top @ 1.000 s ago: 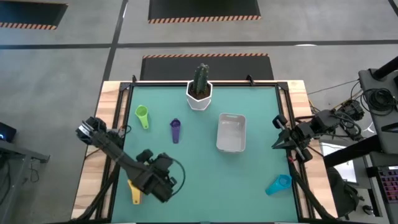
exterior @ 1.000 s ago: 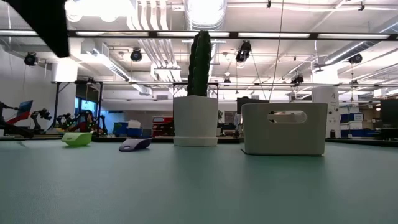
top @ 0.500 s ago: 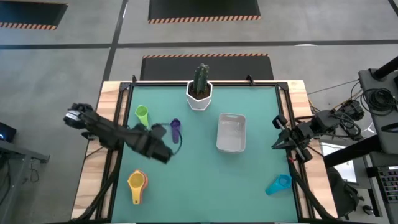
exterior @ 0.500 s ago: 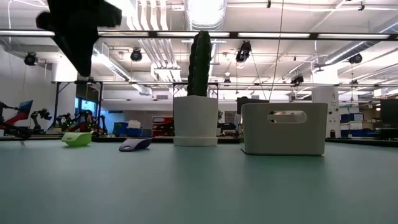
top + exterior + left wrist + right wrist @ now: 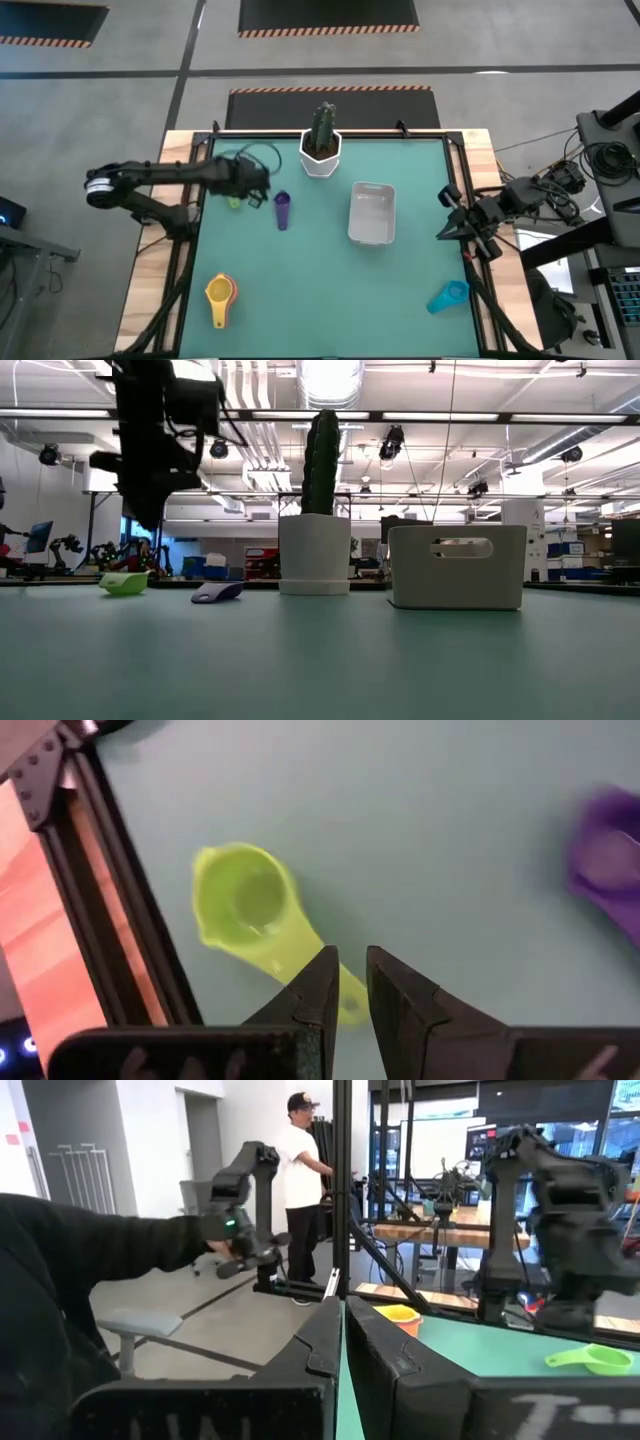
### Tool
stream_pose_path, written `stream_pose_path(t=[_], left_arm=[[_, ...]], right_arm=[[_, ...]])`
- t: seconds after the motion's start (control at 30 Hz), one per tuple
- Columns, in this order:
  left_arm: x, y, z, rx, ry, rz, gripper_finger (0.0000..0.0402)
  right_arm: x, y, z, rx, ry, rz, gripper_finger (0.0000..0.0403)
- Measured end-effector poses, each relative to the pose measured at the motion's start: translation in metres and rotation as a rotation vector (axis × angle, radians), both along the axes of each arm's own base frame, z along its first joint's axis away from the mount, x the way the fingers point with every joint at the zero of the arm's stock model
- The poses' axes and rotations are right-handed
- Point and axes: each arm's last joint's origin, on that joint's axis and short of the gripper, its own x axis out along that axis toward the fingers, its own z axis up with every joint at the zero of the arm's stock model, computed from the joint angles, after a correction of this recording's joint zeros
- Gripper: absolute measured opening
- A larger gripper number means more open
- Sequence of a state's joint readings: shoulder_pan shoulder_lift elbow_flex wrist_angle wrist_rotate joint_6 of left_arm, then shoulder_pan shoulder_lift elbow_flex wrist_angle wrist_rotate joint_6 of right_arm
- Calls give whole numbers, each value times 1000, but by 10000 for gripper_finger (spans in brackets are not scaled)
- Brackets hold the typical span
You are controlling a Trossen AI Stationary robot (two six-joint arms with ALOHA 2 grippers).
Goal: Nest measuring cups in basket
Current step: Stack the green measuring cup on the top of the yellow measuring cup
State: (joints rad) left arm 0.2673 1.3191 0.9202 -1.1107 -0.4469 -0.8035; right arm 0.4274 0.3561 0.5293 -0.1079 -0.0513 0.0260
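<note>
A green measuring cup (image 5: pixel 245 908) lies on the green mat at the far left. My left gripper (image 5: pixel 352 982) hovers above its handle, shut but for a narrow slit and holding nothing; in the low view my left gripper (image 5: pixel 150 518) hangs clear above the green cup (image 5: pixel 123 582). A purple cup (image 5: pixel 281 210) lies just to its right. The light grey basket (image 5: pixel 372 213) stands mid-table. A yellow cup (image 5: pixel 220 295) nested in an orange one lies near left, and a teal-blue cup (image 5: pixel 447 296) near right. My right gripper (image 5: pixel 442 234) waits shut at the right edge.
A white pot with a cactus (image 5: pixel 321 150) stands at the far edge, between the green cup and the basket. Black frame rails (image 5: pixel 190 230) run along the mat's sides. A person (image 5: pixel 300 1180) stands in the room beyond the table.
My left gripper has swung from the yellow cup at the near left toward the table's far edge, turning at the wrist, and now hangs over the green cup. The yellow cup stays on the mat where it was.
</note>
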Motion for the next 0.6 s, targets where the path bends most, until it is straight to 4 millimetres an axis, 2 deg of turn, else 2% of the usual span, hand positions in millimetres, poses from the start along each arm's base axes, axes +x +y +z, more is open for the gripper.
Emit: stream_pose_path(t=[0.13,0.27,0.43,0.6], left_arm=[[-8,32,-8,1,-24,48,39],[-15,53,-15,-6,-41,84,53],[-24,65,-24,-20,-13,123,82],[-27,65,-29,-28,-2,130,108]], right_arm=[[0,0,-2,-9,20,0,9],[0,0,-2,13,31,1,9],[0,0,-4,35,71,2,9],[1,0,-7,48,84,3,9]])
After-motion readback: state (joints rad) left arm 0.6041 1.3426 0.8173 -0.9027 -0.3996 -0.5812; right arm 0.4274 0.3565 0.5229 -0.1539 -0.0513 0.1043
